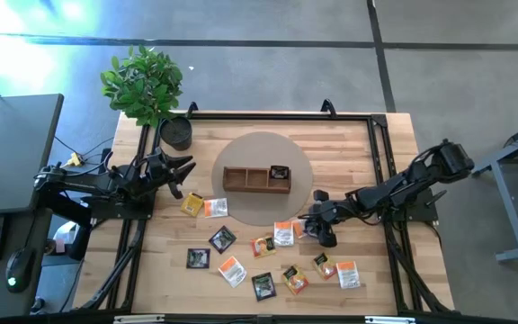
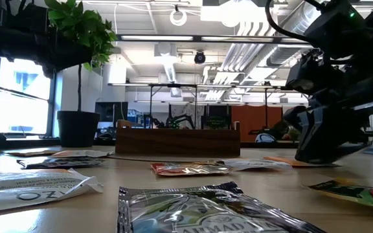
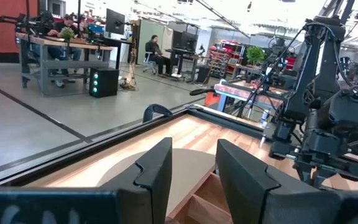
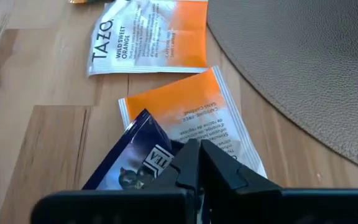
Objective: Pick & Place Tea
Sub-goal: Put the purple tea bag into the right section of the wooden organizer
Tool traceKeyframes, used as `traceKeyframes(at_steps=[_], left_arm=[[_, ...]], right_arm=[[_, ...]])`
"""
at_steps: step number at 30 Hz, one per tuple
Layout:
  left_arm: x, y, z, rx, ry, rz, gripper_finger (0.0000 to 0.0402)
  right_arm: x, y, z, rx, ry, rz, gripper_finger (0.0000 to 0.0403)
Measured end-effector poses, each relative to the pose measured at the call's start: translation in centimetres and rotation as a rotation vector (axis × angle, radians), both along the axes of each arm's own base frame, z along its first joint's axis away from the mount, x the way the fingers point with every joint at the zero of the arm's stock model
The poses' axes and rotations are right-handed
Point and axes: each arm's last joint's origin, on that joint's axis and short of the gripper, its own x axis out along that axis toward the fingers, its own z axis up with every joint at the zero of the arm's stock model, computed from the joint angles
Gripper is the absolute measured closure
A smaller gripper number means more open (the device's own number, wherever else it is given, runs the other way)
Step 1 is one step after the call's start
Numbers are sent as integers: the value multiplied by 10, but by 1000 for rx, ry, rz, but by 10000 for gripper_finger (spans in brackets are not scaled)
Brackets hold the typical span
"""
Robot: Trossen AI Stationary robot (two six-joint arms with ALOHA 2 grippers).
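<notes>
The right gripper (image 4: 194, 163) is clenched on 1 dark packet (image 4: 132, 163) lying on an orange packet (image 4: 197, 115) right of the tray (image 1: 256, 179); next, a lift and carry to the tray.

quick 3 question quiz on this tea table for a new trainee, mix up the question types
1. True or false: the right hand is shut on a dark blue tea packet.
2. Multiple choice: the long wooden three-compartment tray sits on
A. bare wood
B. the round grey-brown mat
C. the black plant pot
3. Fill in: the left hand hangs near the table's left side with its fingers ____.

Key
1. True: its fingers pinch the packet's edge; the packet overlaps a white-and-orange tea packet.
2. B
3. Open: a gap shows between them and nothing is in it.
</notes>
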Motion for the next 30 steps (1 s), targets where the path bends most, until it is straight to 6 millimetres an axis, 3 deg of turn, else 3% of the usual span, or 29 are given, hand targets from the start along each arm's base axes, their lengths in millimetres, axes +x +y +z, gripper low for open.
traceKeyframes(at_steps=[5,10,17,20,25,30], left_arm=[[0,0,0,0,-1,2,275],[0,0,0,0,-2,2,275],[0,0,1,-1,-5,1,275],[0,0,1,-1,-8,1,275],[0,0,1,0,-6,-1,275],[0,0,1,-1,-7,-1,275]], right_arm=[[-1,0,8,7,-48,4,386],[3,-3,31,-83,-216,-25,399],[21,-30,64,-471,-556,-365,400],[30,-48,74,-507,-699,-545,397],[47,-75,65,-375,-798,-588,400],[85,-83,53,-379,-767,-567,400]])
